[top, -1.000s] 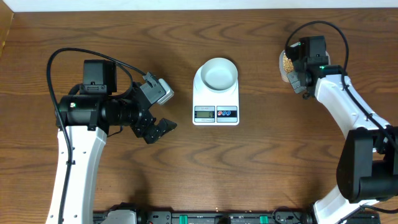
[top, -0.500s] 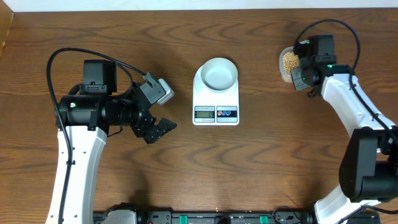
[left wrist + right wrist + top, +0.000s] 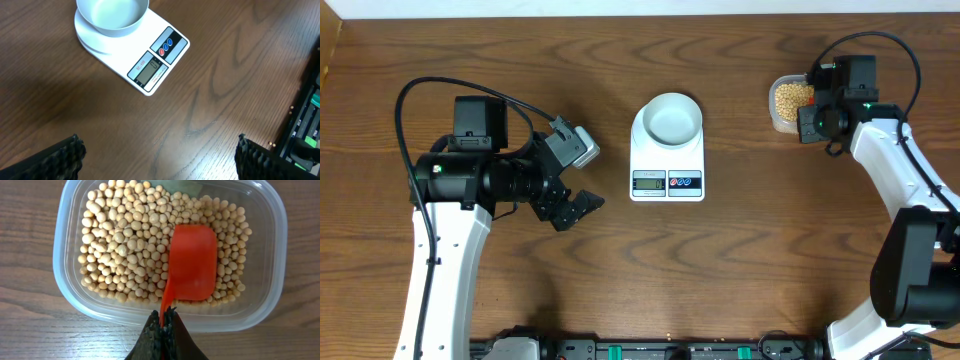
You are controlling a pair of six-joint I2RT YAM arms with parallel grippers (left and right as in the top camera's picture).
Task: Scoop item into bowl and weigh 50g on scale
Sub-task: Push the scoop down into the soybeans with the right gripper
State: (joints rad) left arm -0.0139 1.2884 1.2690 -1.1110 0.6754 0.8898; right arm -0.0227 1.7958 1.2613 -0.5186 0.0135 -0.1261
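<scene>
Dark brown wood-grain table (image 3: 650,270); white strip (image 3: 620,7) along far edge; even light, soft shadows.

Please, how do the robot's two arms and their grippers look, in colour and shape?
The left arm and the right arm have white curved links and black round joints. A thin black cable loops over each. A small green light shows on the right arm. The left gripper has black ribbed fingers; the right gripper is black too.
</scene>
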